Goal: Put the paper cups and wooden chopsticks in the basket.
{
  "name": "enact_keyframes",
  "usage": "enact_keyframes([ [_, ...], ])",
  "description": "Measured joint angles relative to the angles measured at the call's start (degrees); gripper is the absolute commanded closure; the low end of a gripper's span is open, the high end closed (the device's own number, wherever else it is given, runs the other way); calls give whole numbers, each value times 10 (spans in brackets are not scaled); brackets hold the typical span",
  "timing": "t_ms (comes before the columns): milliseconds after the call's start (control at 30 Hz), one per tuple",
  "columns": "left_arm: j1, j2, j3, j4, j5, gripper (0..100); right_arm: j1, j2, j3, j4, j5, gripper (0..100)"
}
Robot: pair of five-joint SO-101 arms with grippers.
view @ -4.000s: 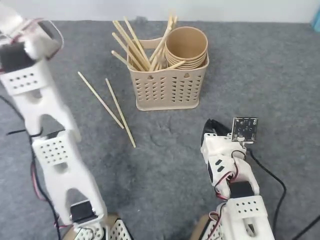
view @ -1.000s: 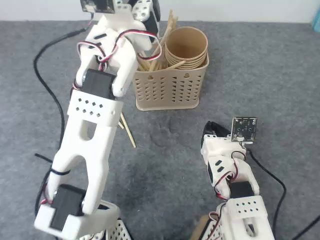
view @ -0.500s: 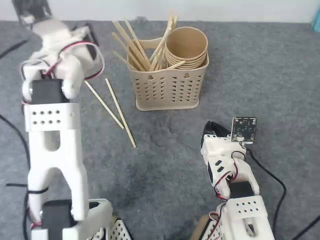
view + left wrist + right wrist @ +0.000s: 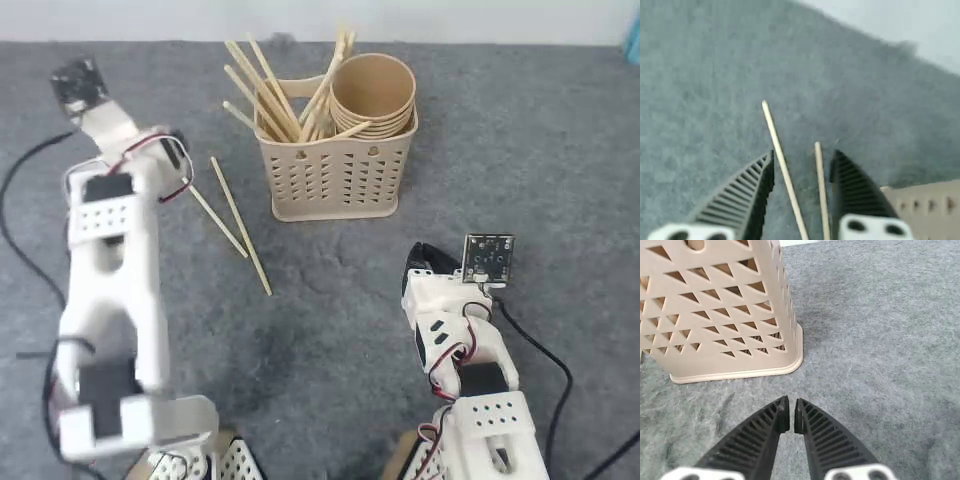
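Two wooden chopsticks lie on the grey mat left of the basket (image 4: pixel 340 180): one (image 4: pixel 205 205) runs under my left gripper (image 4: pixel 178 150), the other (image 4: pixel 250 247) lies beside it. In the left wrist view my left gripper (image 4: pixel 803 154) is open low over the mat, and both chopsticks (image 4: pixel 782 165) (image 4: pixel 820 185) pass between its fingers. The beige basket holds a stack of paper cups (image 4: pixel 372 95) and several chopsticks (image 4: pixel 270 90). My right gripper (image 4: pixel 790 415) is shut and holds nothing, just above the mat in front of the basket (image 4: pixel 715 315).
The basket's corner (image 4: pixel 925 200) stands close beside my right gripper. The right arm's base (image 4: pixel 480 400) sits at the front right. Open mat stretches to the right of the basket and across the front middle.
The left arm has swung from above the basket's left side back to the left and lowered over the two chopsticks on the mat. The right arm has not moved.
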Motion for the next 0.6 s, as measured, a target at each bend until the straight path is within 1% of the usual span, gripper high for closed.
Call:
enact_keyframes([
  [100,-4,88,-63,33,4,884,0,0,0,0,0,957],
  [267,-11,229,-214,125,63,884,0,0,0,0,0,957],
  [400,-10,342,-348,210,76,884,0,0,0,0,0,957],
  [600,-11,494,-534,296,92,883,0,0,0,0,0,957],
])
